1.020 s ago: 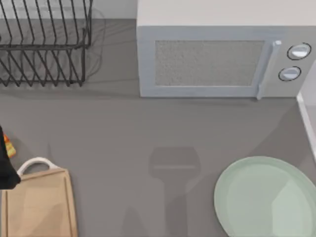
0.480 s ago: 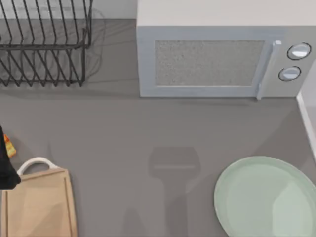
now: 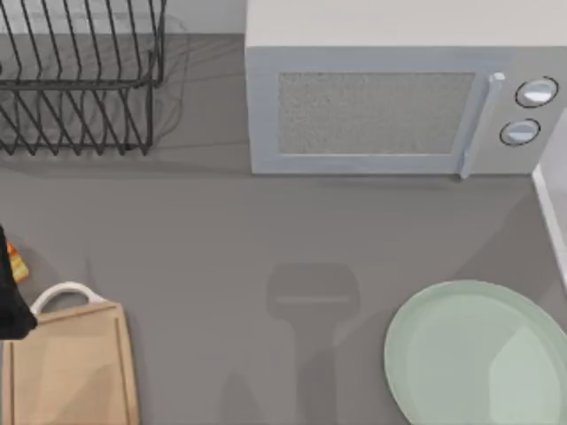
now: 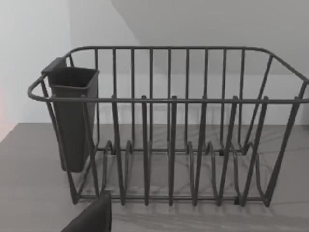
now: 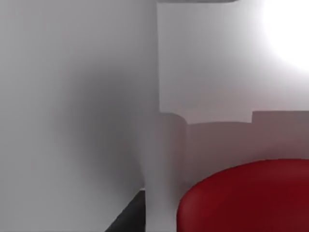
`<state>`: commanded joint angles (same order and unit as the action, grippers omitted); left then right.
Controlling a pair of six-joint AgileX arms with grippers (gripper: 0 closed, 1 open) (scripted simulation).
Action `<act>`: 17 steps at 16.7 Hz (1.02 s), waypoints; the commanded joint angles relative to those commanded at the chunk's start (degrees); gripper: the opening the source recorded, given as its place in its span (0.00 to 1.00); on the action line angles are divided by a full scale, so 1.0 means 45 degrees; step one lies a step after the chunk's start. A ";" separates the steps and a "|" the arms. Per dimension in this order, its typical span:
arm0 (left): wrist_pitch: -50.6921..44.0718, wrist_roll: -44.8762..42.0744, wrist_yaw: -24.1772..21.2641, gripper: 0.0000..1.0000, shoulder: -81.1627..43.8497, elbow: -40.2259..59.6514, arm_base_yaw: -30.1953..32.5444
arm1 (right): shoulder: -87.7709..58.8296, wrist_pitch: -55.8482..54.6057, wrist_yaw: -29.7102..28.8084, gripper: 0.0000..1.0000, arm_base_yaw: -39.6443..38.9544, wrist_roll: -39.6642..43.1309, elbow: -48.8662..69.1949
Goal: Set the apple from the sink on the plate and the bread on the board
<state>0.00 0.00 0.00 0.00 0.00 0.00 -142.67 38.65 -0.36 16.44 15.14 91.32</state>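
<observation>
Apple [image 5: 246,198] shows as a glossy red curve close under the right wrist camera, set against pale white walls [image 5: 72,96]; part of it runs off the frame, and I cannot tell whether the right gripper's jaws are open, closed or around it. Seen from above, the plate [image 3: 478,354] lies bare at the table's near right, cut off by the frame's lower and right edges. The board [image 3: 66,367] lies at the near left with its white loop handle [image 3: 64,292] pointing toward the back, and its near end also runs out of frame. Just beside that handle, at the left edge, a dark piece of the left arm [image 3: 11,301] reaches in with a sliver of orange, the bread [image 3: 16,262], against it; too little shows to say how the left jaws stand. A microwave [image 3: 390,97] fills the back centre and right, and a black wire dish rack [image 3: 80,80] stands at the back left. The left wrist camera faces that rack [image 4: 169,130], with a dark cutlery cup [image 4: 72,116] hung on one end. Grey countertop [image 3: 248,230] lies open between board and plate.
</observation>
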 joint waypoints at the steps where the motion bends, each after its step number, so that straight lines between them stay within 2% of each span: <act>1: 0.0000 0.0000 0.0000 1.00 0.0000 0.0000 0.0000 | 0.0000 0.0000 0.0000 0.17 0.0000 0.0000 0.0000; 3: 0.0000 0.0000 0.0000 1.00 0.0000 0.0000 0.0000 | 0.0000 0.0000 0.0000 0.02 0.0000 0.0000 0.0000; 4: 0.0000 0.0000 0.0000 1.00 0.0000 0.0000 0.0000 | 0.0000 0.0000 0.0000 0.00 0.0000 0.0000 0.0000; 11: 0.0000 0.0000 0.0000 1.00 0.0000 0.0000 0.0000 | 0.0000 0.0000 0.0000 0.00 0.0000 0.0000 0.0000; 17: 0.0000 0.0000 0.0000 1.00 0.0000 0.0000 0.0000 | 0.1519 0.1792 0.0183 0.00 -0.0020 -0.0070 0.0872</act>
<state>0.00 0.00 0.00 0.00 0.00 0.00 -135.83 46.71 0.46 16.35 14.82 95.24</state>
